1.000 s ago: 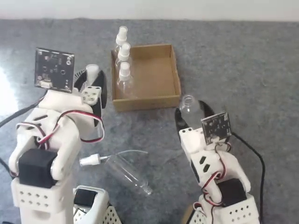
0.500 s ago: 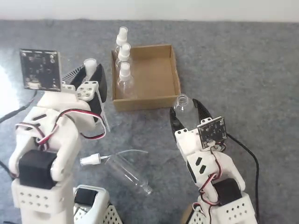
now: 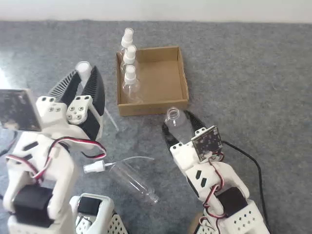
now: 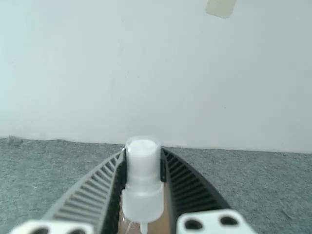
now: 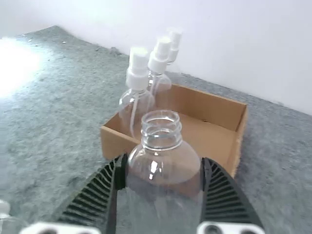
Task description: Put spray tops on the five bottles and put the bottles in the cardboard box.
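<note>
My left gripper (image 3: pixel 84 80) is shut on a white spray top (image 3: pixel 83 68) whose thin tube (image 3: pixel 110 119) hangs down; the left wrist view shows the spray top (image 4: pixel 143 178) upright between the black fingers. My right gripper (image 3: pixel 178 125) is shut on a clear open-necked bottle (image 3: pixel 174 119), held upright just in front of the cardboard box (image 3: pixel 181 78); the right wrist view shows this bottle (image 5: pixel 162 163) between the fingers. Three capped bottles (image 3: pixel 129 78) stand along the box's left wall. Another clear bottle (image 3: pixel 132 179) lies on its side on the table with a loose spray top (image 3: pixel 95 167) beside it.
Grey felt covers the table (image 3: pixel 253 73). The right part of the box (image 5: pixel 214 134) holds nothing. A white wall runs along the far edge. The arms' bases stand at the near edge.
The left arm has lifted and tilted back with its spray top. The right arm has carried its bottle left and nearer, away from the box front.
</note>
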`<action>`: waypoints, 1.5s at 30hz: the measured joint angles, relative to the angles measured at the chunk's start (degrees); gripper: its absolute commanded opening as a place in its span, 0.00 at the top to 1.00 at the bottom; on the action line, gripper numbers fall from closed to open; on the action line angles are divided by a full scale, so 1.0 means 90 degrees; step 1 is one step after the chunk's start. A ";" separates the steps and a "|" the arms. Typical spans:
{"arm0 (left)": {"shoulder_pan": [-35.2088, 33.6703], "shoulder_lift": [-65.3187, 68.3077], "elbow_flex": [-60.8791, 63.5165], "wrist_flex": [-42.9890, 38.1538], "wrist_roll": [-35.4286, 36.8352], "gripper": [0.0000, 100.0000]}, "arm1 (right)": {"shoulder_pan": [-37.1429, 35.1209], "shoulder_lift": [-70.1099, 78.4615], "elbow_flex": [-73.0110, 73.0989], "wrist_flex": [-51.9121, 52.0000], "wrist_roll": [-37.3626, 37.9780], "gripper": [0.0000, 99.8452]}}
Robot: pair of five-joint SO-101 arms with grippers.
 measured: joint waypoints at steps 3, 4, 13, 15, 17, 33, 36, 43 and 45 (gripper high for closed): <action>0.0000 -0.0205 0.0400 -0.0215 0.0137 0.99 | -0.0293 0.0010 0.0225 0.0000 0.0371 0.90; 0.0000 -0.0283 0.0479 -0.0254 0.0195 0.99 | -0.0420 0.0010 0.0293 -0.0039 0.0479 0.90; 0.0098 -0.1328 0.0742 -0.0293 0.0342 0.99 | -0.0674 0.0000 0.0821 -0.0957 0.0694 0.90; 0.0264 -0.1534 0.1026 -0.0342 0.0342 0.99 | -0.0674 0.0010 0.0821 -0.1006 0.0694 0.90; 0.0469 -0.1748 0.1358 -0.0527 0.0342 0.99 | -0.0674 0.0010 0.0821 -0.1026 0.0694 0.90; 0.1016 -0.2930 0.2335 -0.1153 0.0342 0.99 | -0.1123 0.0010 0.0821 -0.1035 0.0694 0.90; 0.1016 -0.2950 0.2481 -0.1241 0.0342 0.99 | -0.1319 0.0010 0.0821 -0.1035 0.0694 0.90; 0.1016 -0.2950 0.2794 -0.1446 0.0342 0.99 | -0.1436 0.0010 0.0821 -0.1035 0.0694 0.90; 0.1016 -0.2950 0.2794 -0.1446 0.0342 0.99 | -0.1465 0.0010 0.0821 -0.1035 0.0694 0.90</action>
